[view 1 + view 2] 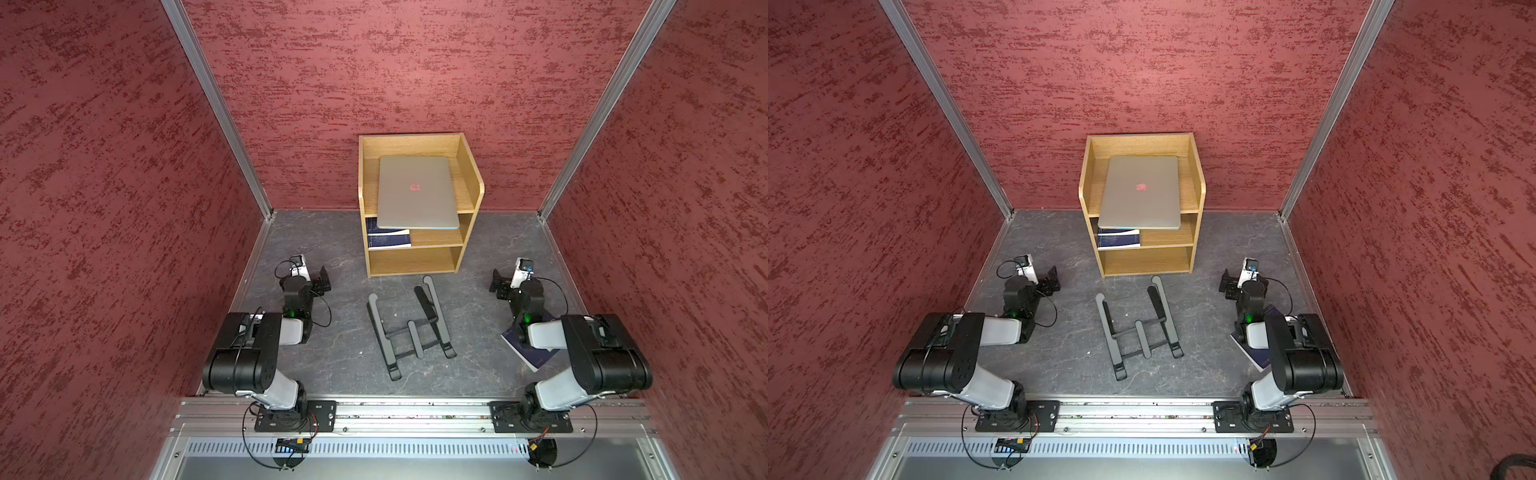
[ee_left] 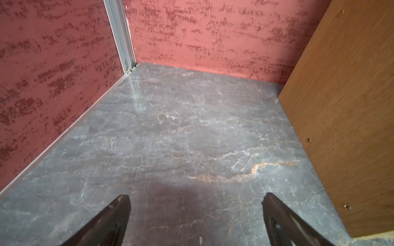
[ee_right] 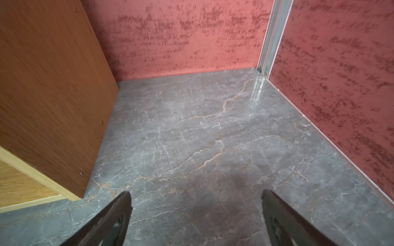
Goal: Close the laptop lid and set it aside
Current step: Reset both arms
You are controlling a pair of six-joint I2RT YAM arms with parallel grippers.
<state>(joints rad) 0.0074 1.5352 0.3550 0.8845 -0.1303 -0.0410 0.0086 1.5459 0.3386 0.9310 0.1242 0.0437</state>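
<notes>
- Now, the laptop point(image 1: 417, 193) is lying closed atop the wooden shelf unit point(image 1: 468, 174), front edge overhanging.
- The left gripper point(image 2: 196, 198) is hanging spread wide over the table point(image 2: 170, 127), gripping nothing.
- The right gripper point(image 3: 196, 194) is hanging equally wide, empty.

Bare table point(image 1: 332, 249) on both sides of the wooden shelf unit point(image 1: 468, 178) was wide open, with easy room along each outer panel. The middle was tighter: the black folding stand point(image 1: 409, 328) sat just in front of the shelf, the laptop point(image 1: 417, 193) overhung its top front edge, and a dark blue book point(image 1: 527, 353) lay under the right arm point(image 1: 590, 357).
</notes>
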